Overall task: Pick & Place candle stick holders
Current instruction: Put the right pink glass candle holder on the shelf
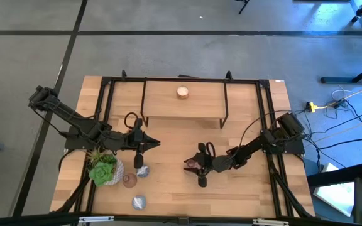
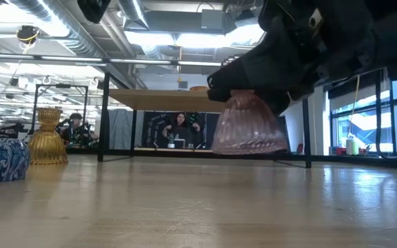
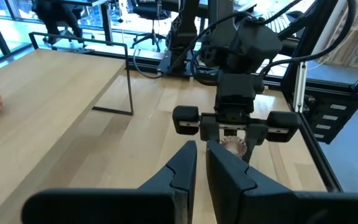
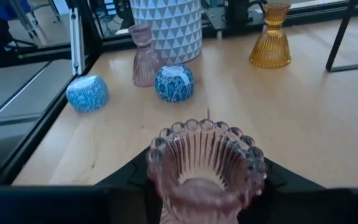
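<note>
One pink candle stick holder (image 4: 204,165), ribbed, clamped in right tool (image 1: 197,165), lifted just off bench (image 1: 244,188). Left tool (image 1: 139,149): fingers closed, empty, near succulent (image 1: 104,169).

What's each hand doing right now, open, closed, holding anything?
Left hand: closed, holding nothing, by the plant.
Right hand: closed on a pink holder, lifted off the table.

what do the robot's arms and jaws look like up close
Both arms are dark, near-black, built of slim jointed links with black cables looping beside the wrists. The left gripper has two flat, tapering black fingers. The right gripper is a blocky black housing with rounded knobs on either side and a cable arcing over its top.
</note>
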Action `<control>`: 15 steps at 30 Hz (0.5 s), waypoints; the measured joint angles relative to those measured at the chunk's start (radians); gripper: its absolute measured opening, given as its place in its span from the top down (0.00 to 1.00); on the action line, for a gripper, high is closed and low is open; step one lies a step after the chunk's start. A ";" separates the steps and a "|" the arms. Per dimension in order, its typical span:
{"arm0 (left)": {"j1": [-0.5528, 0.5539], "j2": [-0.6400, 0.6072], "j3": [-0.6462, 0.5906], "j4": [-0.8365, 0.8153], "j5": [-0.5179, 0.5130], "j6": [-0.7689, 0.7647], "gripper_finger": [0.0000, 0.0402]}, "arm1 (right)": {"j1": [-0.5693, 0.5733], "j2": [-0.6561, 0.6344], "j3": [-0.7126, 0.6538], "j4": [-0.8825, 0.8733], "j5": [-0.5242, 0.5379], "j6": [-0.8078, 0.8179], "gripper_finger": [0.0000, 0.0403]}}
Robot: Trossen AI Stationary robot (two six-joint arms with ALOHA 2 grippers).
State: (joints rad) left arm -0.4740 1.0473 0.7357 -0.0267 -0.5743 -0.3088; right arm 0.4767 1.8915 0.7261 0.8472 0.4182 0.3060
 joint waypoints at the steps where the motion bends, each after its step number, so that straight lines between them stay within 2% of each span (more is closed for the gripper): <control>1: 0.000 0.000 0.000 0.000 0.000 0.000 0.92 | -0.004 0.000 0.000 0.008 0.000 -0.003 0.65; 15: 0.000 0.000 0.000 0.000 0.000 0.008 0.92 | -0.052 -0.001 0.002 0.127 0.009 -0.078 0.66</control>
State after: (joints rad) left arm -0.4740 1.0473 0.7357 -0.0272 -0.5739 -0.3008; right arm 0.4244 1.8904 0.7277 0.9745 0.4274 0.2281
